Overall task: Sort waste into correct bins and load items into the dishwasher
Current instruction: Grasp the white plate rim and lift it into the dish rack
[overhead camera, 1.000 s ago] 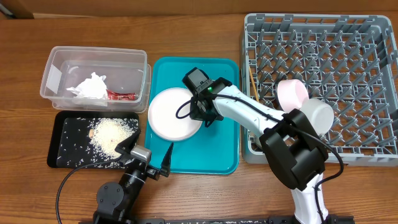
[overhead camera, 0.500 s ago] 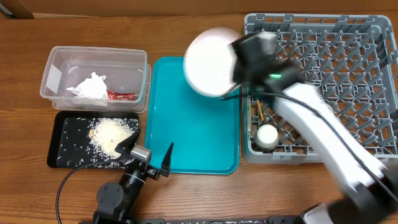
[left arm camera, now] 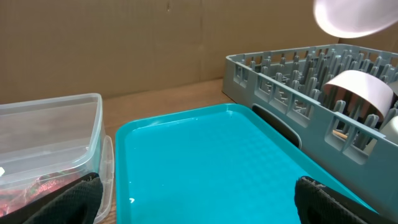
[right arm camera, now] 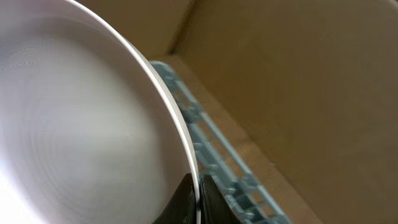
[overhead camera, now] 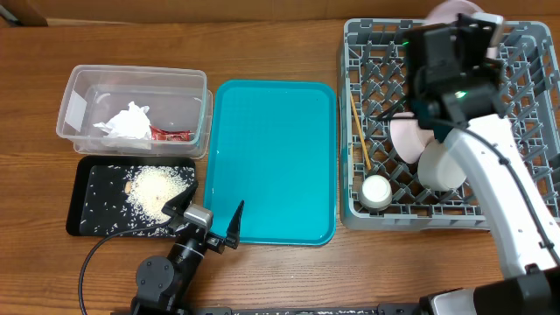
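teal tray (left arm camera: 205,155), clear tub (left arm camera: 50,124) L, rack (left arm camera: 280,68) R

Robot test lab: wooden bench (overhead camera: 289,271) walled with cardboard (left arm camera: 124,43), carrying staged rack (overhead camera: 525,39), tray (overhead camera: 280,157) and bins.

Bright even light, soft shadows, slight blur

The wooden table (overhead camera: 280,271) carries a clear tub (overhead camera: 140,71), black tray (overhead camera: 94,199), teal tray (overhead camera: 276,157) and grey dishwasher rack (overhead camera: 420,220).
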{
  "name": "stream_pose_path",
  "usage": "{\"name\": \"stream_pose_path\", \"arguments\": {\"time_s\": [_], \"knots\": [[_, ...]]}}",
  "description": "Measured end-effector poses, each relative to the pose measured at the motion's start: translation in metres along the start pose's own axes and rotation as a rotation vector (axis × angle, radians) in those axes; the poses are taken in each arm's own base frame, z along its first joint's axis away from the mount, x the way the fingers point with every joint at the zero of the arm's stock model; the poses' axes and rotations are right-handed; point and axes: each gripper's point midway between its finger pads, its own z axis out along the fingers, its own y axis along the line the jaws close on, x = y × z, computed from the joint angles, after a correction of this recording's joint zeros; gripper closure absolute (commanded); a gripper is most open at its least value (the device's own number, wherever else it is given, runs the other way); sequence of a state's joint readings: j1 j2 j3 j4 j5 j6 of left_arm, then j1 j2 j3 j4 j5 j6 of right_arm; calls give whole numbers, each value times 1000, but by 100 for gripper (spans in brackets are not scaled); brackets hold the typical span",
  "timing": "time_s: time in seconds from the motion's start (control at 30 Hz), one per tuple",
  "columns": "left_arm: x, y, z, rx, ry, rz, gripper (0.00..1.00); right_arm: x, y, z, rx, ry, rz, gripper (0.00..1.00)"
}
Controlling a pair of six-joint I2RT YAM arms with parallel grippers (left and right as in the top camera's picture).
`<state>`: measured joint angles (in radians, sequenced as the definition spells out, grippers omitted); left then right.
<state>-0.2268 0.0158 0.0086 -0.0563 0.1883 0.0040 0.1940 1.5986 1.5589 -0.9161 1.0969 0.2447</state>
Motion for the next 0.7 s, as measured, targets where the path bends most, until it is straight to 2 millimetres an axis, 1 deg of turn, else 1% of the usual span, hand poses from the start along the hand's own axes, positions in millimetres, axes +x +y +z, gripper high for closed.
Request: {"name": "stream_pose_path", "arguments": {"time_s": [0.07,0.13,0.2,0.27,0.33,0.37,0.4,0.47,0.5,0.53,0.6,0.63,0.67,0.7], "knots": [[0,0,0,0,0,0,0,4,-13,18,62,28,-2,96],[0,0,0,0,0,0,0,10,-21,34,111,55,-8,96],[0,0,0,0,0,0,0,17,-24,49,148,84,-25,96],[0,0,0,0,0,0,0,26,-20,63,171,114,-62,96],[0,0,0,0,0,0,0,35,-11,72,183,137,-104,96],[0,0,0,0,0,0,0,37,-8,75,183,143,-116,96],[0,0,0,0,0,0,0,43,1,79,183,155,-148,96],[0,0,0,0,0,0,0,47,11,80,175,158,-171,95],[0,0,0,0,0,0,0,48,14,79,169,155,-178,83],[0,0,0,0,0,0,0,47,18,76,161,149,-183,69],[0,0,0,0,0,0,0,44,26,69,146,131,-194,53],[0,0,0,0,0,0,0,43,30,66,139,122,-201,44],[0,0,0,0,0,0,0,43,31,63,135,120,-217,39],[0,0,0,0,0,0,0,42,34,61,129,114,-224,38]]}}
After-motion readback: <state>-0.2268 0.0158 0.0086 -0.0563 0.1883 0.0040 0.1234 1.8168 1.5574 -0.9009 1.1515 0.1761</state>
